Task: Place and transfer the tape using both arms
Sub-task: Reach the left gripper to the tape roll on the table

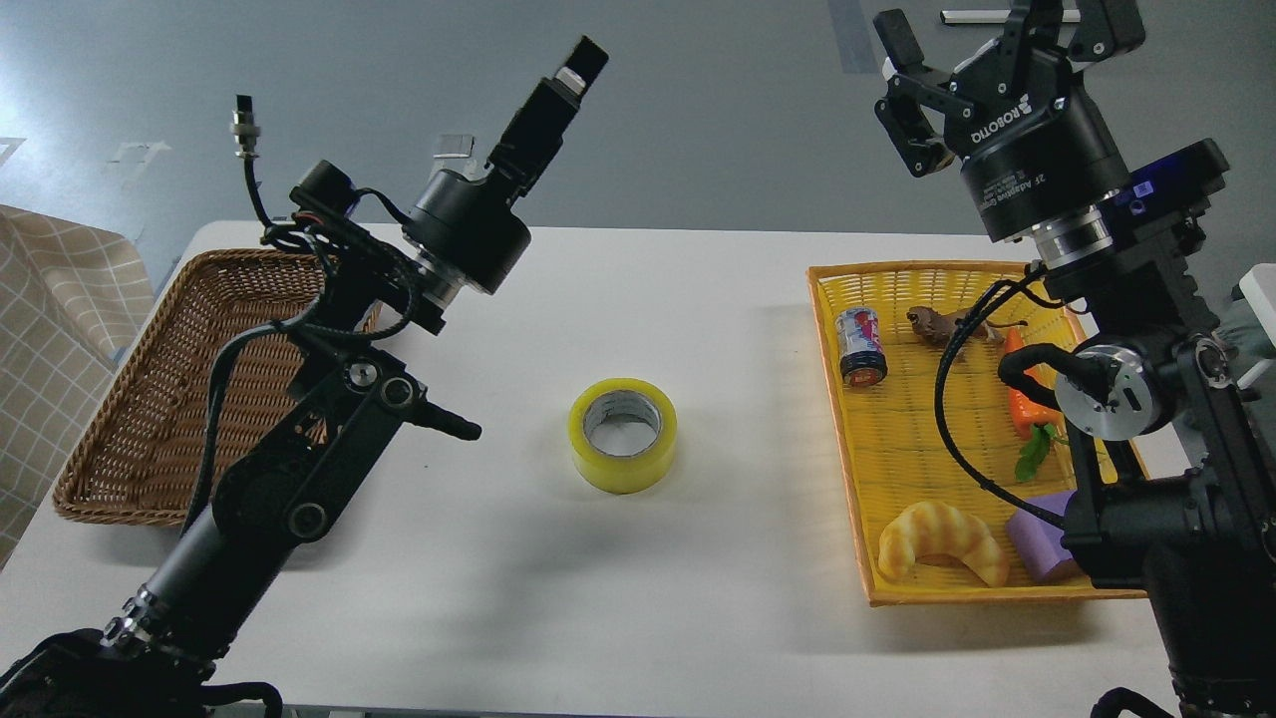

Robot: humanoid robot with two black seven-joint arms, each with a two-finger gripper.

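Observation:
The tape (pixel 624 434), a yellow roll with a grey core, lies flat on the white table (pixel 618 618) at its middle, hole facing up. My left gripper (pixel 570 68) is raised above the table's back edge, up and left of the tape. It is turned side-on, so its fingers overlap and I cannot tell its opening. My right gripper (pixel 997 30) is high at the top right, above the yellow tray's far end, fingers spread and empty. Neither gripper touches the tape.
A brown wicker basket (pixel 130 419) stands at the table's left edge, partly behind my left arm. A yellow tray (pixel 847 449) at the right holds a can (pixel 862 344), a brown toy animal (pixel 942 324), a carrot (pixel 1027 409), a croissant (pixel 937 538) and a purple block (pixel 1037 538).

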